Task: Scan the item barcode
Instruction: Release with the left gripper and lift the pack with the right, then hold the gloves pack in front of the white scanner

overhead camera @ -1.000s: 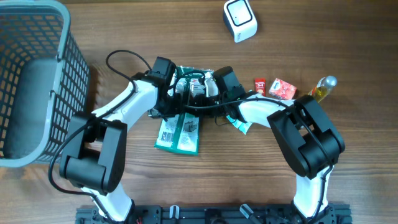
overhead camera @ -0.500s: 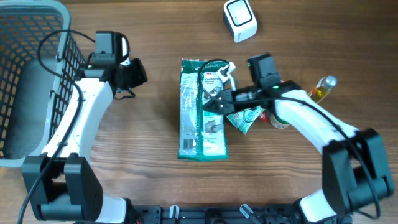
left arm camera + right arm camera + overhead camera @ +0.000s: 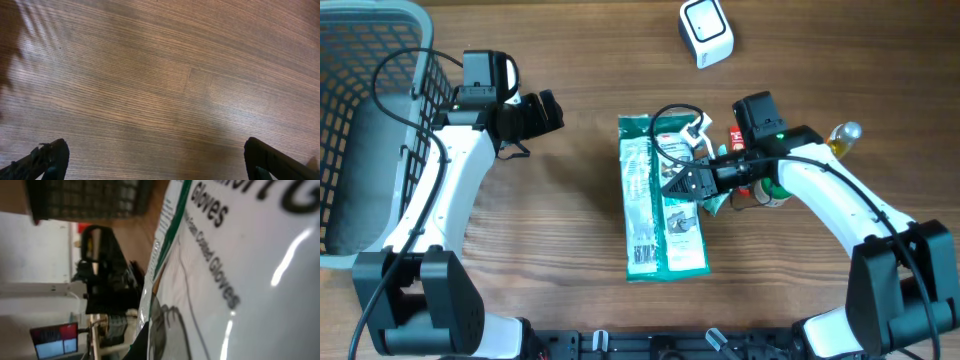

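Note:
The item is a long green and white glove package, held up above the table's middle with a barcode strip near its lower left. My right gripper is shut on its right edge. In the right wrist view the package fills the right half of the frame, printed "Gloves", and a dark fingertip shows at its edge. The white scanner stands at the back, well apart from the package. My left gripper hangs open over bare wood far to the left. The left wrist view shows only its two fingertips and tabletop.
A grey mesh basket fills the left side. Behind my right arm lie a small red packet, a green pouch and a bottle of yellow liquid.
My left gripper let go of the package, opened wide and swung back to the left by the basket. My right gripper has carried the package slightly right and toward the front.

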`<act>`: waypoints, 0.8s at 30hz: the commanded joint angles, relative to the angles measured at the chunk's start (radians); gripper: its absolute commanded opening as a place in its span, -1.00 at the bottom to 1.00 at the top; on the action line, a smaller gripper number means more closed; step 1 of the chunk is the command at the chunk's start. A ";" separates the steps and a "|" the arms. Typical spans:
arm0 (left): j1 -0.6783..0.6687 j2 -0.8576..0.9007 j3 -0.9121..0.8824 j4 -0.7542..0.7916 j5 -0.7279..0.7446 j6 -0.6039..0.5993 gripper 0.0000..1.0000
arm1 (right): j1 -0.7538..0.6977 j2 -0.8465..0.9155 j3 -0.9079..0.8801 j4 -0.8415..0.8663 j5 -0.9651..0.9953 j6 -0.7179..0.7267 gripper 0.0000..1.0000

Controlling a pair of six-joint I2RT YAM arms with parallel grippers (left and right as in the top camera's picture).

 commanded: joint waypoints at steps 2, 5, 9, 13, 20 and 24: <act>0.005 0.002 0.002 0.002 -0.003 0.009 1.00 | 0.003 -0.013 0.335 -0.284 0.303 -0.097 -0.91; 0.005 0.002 0.002 0.002 -0.003 0.009 1.00 | 0.005 -0.013 0.620 -0.486 0.533 -0.157 -0.91; 0.005 0.002 0.002 0.002 -0.003 0.009 1.00 | 0.005 -0.013 0.922 -0.487 0.719 -0.209 -0.92; 0.005 0.002 0.002 0.002 -0.003 0.009 1.00 | 0.007 -0.013 0.997 -0.333 0.810 -0.421 -0.91; 0.005 0.002 0.002 0.002 -0.003 0.009 1.00 | 0.033 0.105 0.996 -0.130 0.968 -0.697 -0.91; 0.005 0.002 0.002 -0.001 -0.003 0.009 1.00 | 0.047 0.236 0.996 -0.024 1.088 -0.791 -0.91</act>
